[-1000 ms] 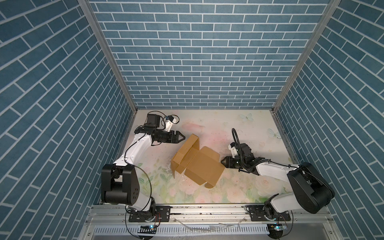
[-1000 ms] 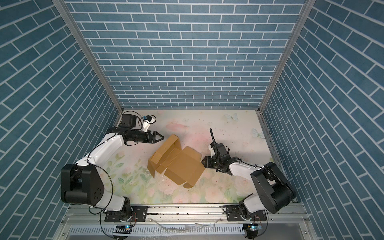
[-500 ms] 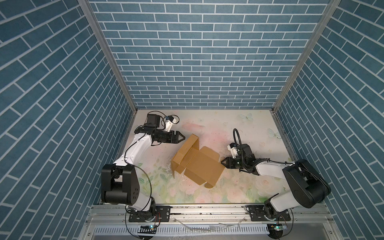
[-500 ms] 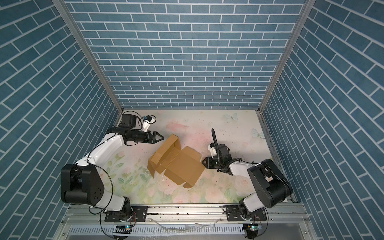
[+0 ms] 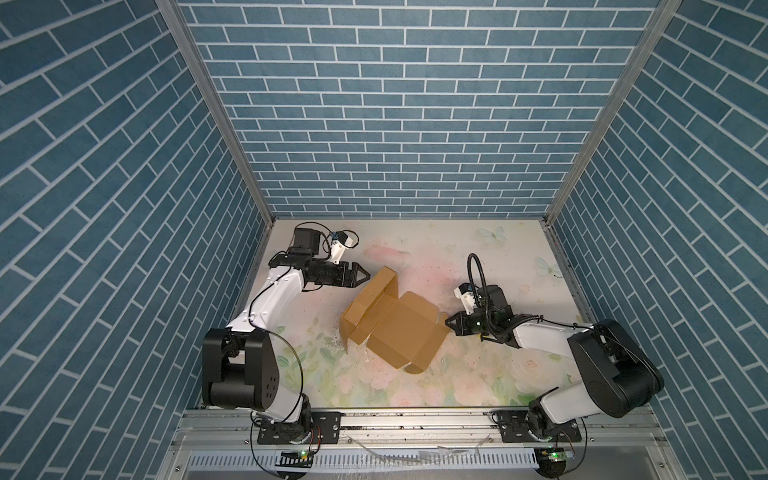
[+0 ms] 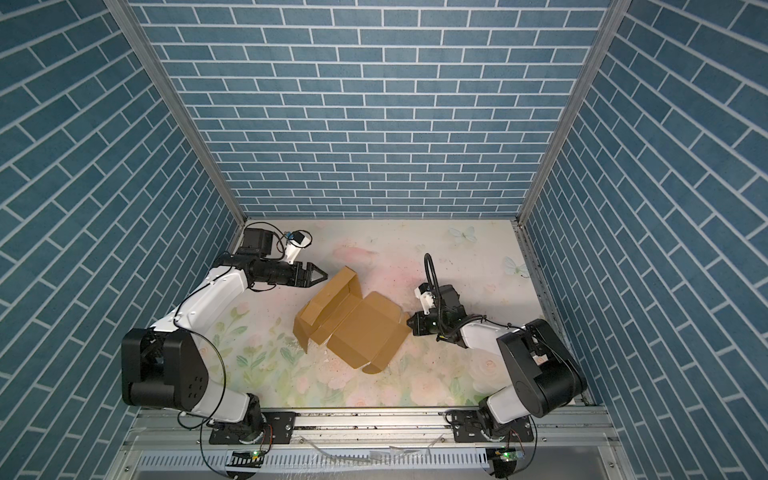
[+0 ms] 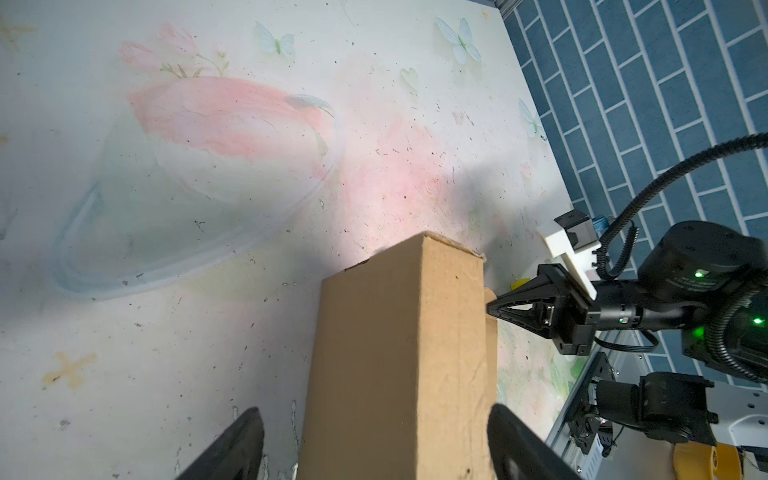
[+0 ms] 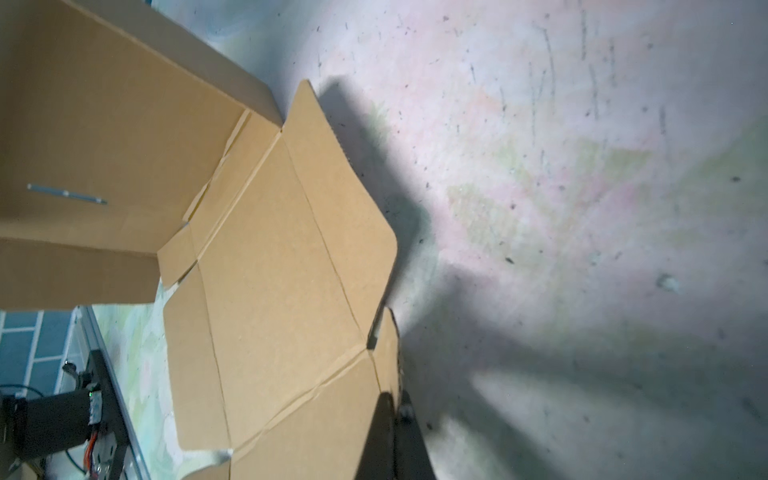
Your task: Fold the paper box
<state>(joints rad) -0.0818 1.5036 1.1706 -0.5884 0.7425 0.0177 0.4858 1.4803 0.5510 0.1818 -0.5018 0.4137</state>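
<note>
Raising the small side flap is judged to be the step in hand. The paper box [image 5: 399, 328] lies near the middle of the bench [image 5: 457, 257], between the two arms and only partly formed.

**Pincer state**
- The right pincer [image 5: 448, 324] is closed. In the right wrist view its fingers [image 8: 374, 436] appear to pinch the edge of the side flap [image 8: 386, 336] at the box's right corner.
- The left pincer [image 5: 368, 274] stands wide open and holds nothing. It sits just beside the raised wall [image 5: 365, 301]; contact cannot be confirmed.

**Procedure**
1. Keep the grip shallow, at the flap's free edge.
2. Swing the flap up about its own crease. Do not pull outward, because the box probably weighs little and may slide across the bench.
3. Use the left pincer to brace the raised wall so that the box does not turn.
4. Stop once the flap stands upright, then check that the crease has not torn.

**Orientation**
- In both top views the long axis runs on a diagonal, from the raised wall on the left arm's side to the flat panel [image 5: 409, 332] nearer the right arm and the front rail.
- The wall's inner face looks toward the right pincer.
- A rounded tab [image 5: 415, 368] points toward the front rail.
</note>
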